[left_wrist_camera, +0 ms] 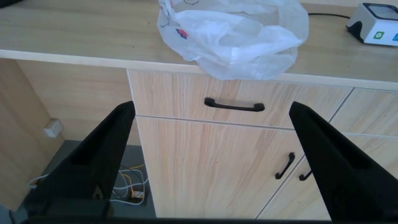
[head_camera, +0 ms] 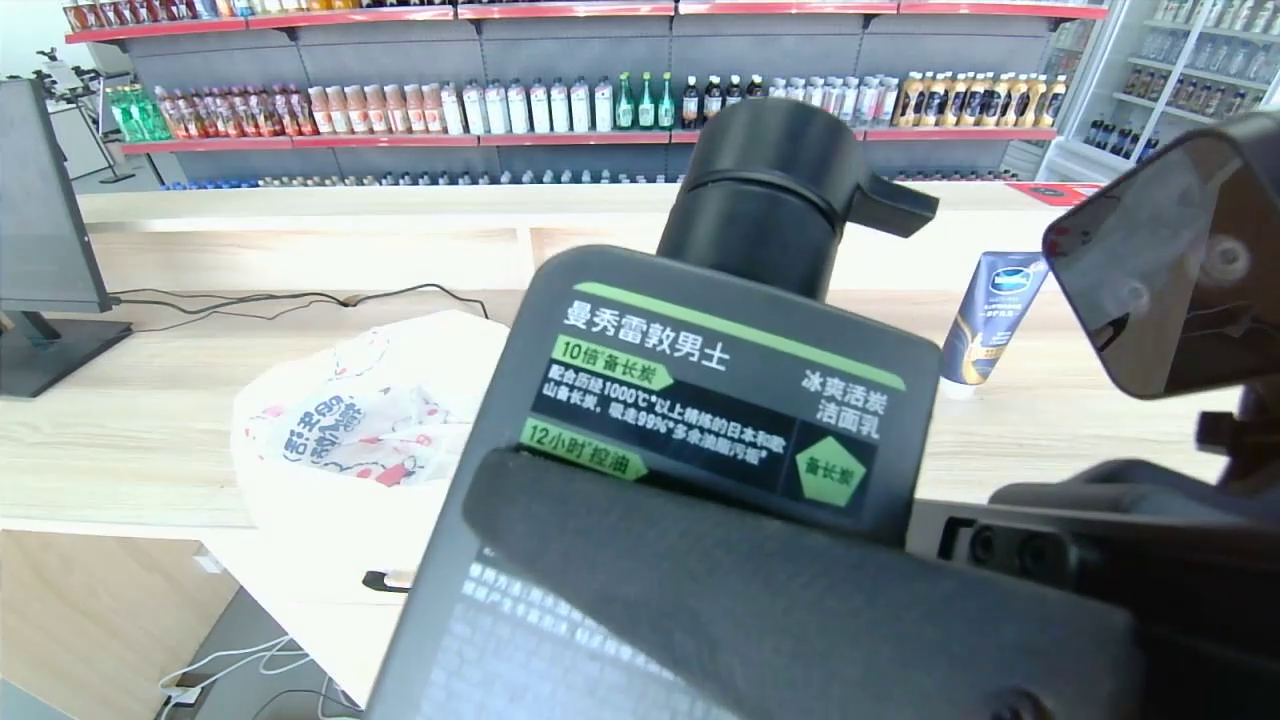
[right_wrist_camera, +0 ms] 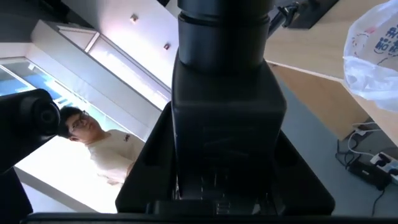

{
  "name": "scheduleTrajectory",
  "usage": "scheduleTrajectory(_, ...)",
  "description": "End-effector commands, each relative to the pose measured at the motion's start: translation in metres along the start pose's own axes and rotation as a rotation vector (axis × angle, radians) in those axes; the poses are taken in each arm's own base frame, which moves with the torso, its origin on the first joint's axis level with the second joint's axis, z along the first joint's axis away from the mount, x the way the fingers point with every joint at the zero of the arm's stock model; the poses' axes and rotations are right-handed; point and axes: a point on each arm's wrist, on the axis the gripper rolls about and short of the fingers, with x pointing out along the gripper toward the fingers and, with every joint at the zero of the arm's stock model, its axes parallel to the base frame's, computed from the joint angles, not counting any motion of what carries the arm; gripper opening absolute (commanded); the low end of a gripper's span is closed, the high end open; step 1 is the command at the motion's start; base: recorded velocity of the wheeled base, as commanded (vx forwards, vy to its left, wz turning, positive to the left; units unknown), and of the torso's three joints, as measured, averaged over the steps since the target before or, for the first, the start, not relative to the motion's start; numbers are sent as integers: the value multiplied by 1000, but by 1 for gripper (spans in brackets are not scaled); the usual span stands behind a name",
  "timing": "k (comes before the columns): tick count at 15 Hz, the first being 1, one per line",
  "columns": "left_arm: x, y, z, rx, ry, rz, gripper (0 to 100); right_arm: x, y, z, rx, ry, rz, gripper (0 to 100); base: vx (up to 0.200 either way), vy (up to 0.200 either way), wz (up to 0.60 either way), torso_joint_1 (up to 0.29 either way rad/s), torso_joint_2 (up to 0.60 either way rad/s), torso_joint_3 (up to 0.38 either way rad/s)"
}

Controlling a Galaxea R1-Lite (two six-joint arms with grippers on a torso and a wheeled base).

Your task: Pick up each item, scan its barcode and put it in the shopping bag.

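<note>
Close before the head camera, the right gripper (right_wrist_camera: 221, 186) is holding the black pump bottle (head_camera: 700, 400) raised above the bench (head_camera: 130, 420), its fingers clamping the upper to middle body while the pump head is tilting up and away. Judging from that fairly high grip, the heavy lower part could be levering the bottle round between the fingers during any quick swing, and a slip would be dropping it onto the bench or the floor.

The printed back is facing the head camera, so the barcode is probably on this side, though it could be pointing the wrong way when the bottle is being brought to the scanner (left_wrist_camera: 376, 25); a failed read would be the likely result.

The shopping bag (head_camera: 350, 420) is lying slumped near the bench's front edge, and I cannot tell where its mouth is opening. A release above it might be landing the bottle on the plastic, not inside, or pushing the bag off the edge.

The left gripper (left_wrist_camera: 211, 109) is hanging wide and empty in front of the drawer below the bag, giving the bag no support. The tube (head_camera: 990, 315) is standing upright to the right, well apart from the bag, and a wide sweep of the arm could be toppling it.
</note>
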Motion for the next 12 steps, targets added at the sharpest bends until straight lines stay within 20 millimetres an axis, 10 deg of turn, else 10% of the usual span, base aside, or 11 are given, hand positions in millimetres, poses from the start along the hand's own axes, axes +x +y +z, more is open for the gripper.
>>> scheduleTrajectory(1, 0, 0, 0, -1, -1, 0, 100, -4, 0, -1, 7, 3, -2, 0, 0, 0, 0, 0, 0, 0)
scheduleTrajectory(8, 0, 0, 0, 0, -1, 0, 100, -19, -23, -7, -121, 22, -104, 0, 0, 0, 0, 0, 0, 0)
scheduleTrajectory(12, 0, 0, 0, 0, -1, 0, 100, -38, -82, 58, -444, -156, -379, 0, 0, 0, 0, 0, 0, 0)
